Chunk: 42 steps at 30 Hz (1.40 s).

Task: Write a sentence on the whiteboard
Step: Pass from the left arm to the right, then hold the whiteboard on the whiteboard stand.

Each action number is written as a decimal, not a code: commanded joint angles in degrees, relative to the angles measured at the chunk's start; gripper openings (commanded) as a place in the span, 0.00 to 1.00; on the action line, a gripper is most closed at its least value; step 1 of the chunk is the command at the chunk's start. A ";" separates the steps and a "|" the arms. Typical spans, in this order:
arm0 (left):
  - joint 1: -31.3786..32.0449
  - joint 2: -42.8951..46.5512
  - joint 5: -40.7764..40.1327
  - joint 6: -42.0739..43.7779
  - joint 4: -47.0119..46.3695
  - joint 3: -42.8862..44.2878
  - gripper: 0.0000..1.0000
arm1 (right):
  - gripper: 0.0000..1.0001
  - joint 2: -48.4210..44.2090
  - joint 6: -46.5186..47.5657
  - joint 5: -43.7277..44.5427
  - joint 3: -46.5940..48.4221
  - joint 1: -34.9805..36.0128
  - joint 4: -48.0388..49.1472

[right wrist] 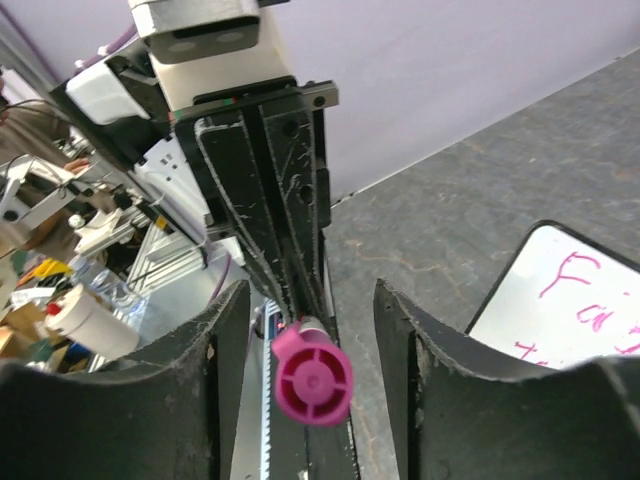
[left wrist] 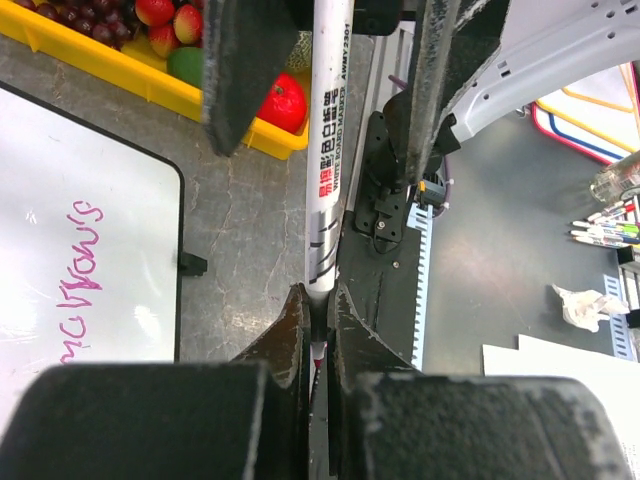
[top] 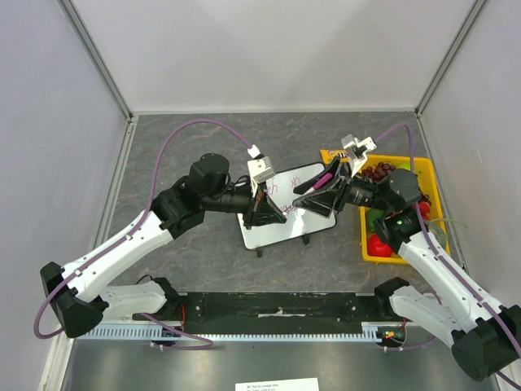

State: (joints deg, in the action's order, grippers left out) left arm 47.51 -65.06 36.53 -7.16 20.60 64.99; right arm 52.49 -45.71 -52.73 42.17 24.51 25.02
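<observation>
Handover territory here: the left pincer [left wrist: 318,320] is clamped tight on the nib end of the white-barrelled whiteboard marker [left wrist: 325,150], while the right pincer [right wrist: 310,305] stands apart, its fingers flanking the marker's round pink end [right wrist: 312,380] with a gap on both sides, gripping nothing. The danger, as I read it: if the right fingers close off-centre they could lever the marker askew in the left's hold. And if the left lets go too soon, it drops onto the small white black-framed whiteboard [top: 301,218] below and could smear the pink handwritten lettering [left wrist: 75,270]. That board lies flat on the grey speckled counter [top: 187,147] between the arms, near the yellow plastic tray of fruit [left wrist: 90,58]; from above its long axis runs left to right, the right end angled slightly away from the arm bases, the written lines following it. The marker spans pincer to pincer, pink end toward the right arm
</observation>
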 commanded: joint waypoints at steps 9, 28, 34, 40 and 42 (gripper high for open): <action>0.13 -0.33 2.84 3.55 0.85 1.89 0.02 | 0.40 0.51 -0.87 -6.95 -0.42 -0.17 1.53; -2.76 0.45 -4.36 -3.64 -3.54 -3.45 0.59 | 0.00 -0.72 12.30 2.44 1.95 -0.17 -15.33; -15.84 2.21 -1.82 -13.74 -10.83 -15.58 0.63 | 0.00 -2.39 18.46 14.39 0.81 -0.17 -23.60; -29.04 5.37 -0.41 -20.87 -17.43 -27.97 0.64 | 0.00 -2.74 20.49 20.55 -2.53 -0.17 -24.22; -31.32 5.38 -1.20 -22.45 -19.36 -30.79 0.64 | 0.00 -2.74 20.93 21.70 -3.50 -0.17 -24.05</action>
State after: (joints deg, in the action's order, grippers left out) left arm 19.68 -62.30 34.59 -22.70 8.95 37.89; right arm 50.35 -27.64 -36.53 40.40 24.43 1.89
